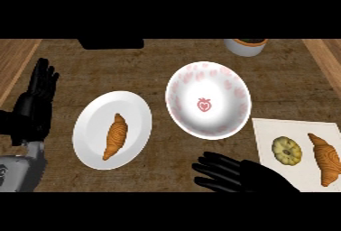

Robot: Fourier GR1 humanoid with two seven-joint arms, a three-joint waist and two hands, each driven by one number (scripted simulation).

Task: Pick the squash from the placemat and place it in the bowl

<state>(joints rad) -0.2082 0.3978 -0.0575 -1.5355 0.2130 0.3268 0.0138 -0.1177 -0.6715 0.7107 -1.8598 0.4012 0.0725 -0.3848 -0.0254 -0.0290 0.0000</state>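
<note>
The squash (287,150), a small round yellow one with a dark centre, lies on the pale placemat (266,131) at the right. A croissant (325,159) lies beside it on the same mat. The white bowl (193,76) with pink marks and a strawberry at its bottom stands in the middle, holding nothing. My right hand (236,173) is low in the view, just left of the placemat, fingers stretched out to the left and open, apart from the squash. My left hand (39,92) rests open at the left edge, fingers up.
A white plate (90,135) left of the bowl holds another croissant (115,136). A white cup (245,46) stands at the back right, and a dark object (110,43) at the back edge.
</note>
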